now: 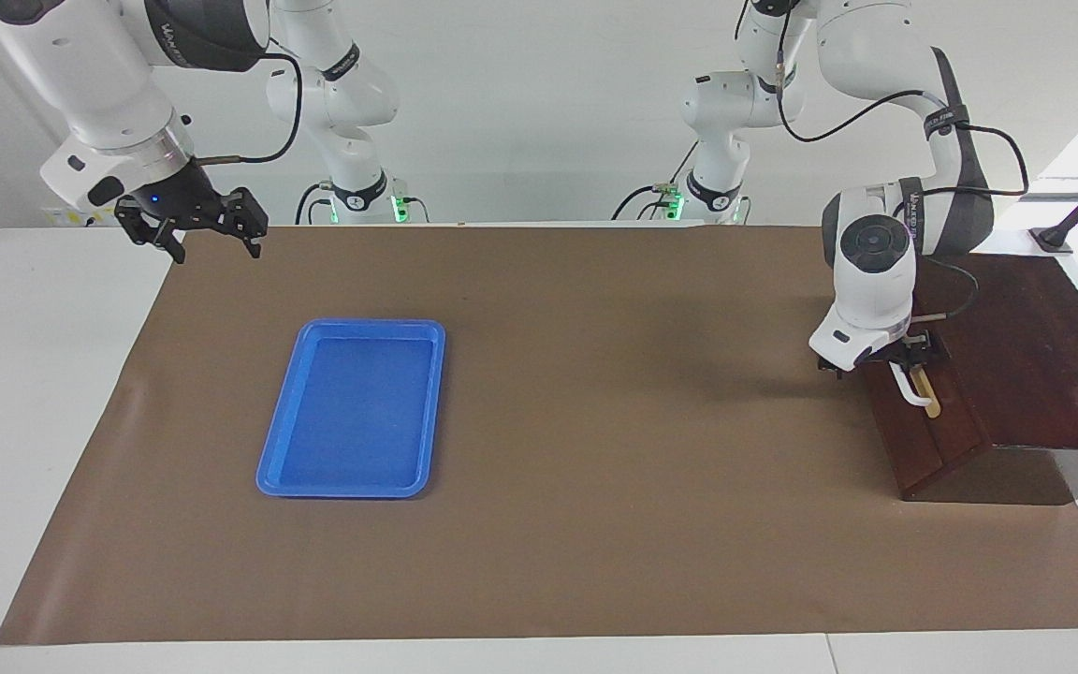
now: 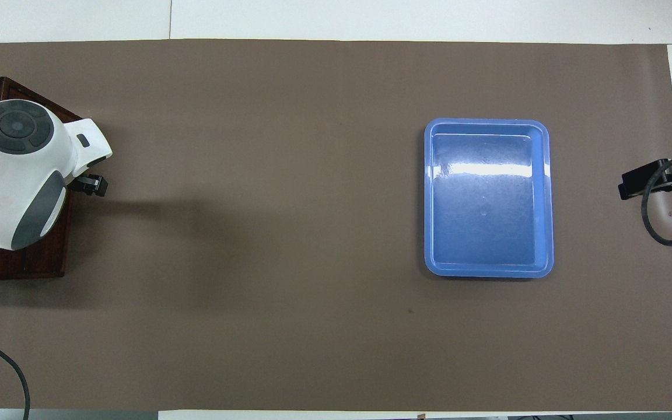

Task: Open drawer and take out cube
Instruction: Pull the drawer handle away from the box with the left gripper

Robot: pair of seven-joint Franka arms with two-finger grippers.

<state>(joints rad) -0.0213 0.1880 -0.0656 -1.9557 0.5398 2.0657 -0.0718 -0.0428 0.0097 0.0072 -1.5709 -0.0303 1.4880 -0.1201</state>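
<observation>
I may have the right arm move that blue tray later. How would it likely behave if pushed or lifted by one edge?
The blue tray looks glossy, so it would probably slide readily on the brown mat. It is shallow, thin-walled and holds nothing, so likely light. Its broad flat shape suggests it won't tip, though it may flex if lifted by its rim.

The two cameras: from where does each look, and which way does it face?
Facing view: high across the table, facing the robots; both arms show in part, left gripper at the dark brown wooden drawer.
Overhead view: above the robots' end, looking steeply down; left wrist and right gripper show.
Shared: the flat blue plastic tray, half a turn apart.
</observation>
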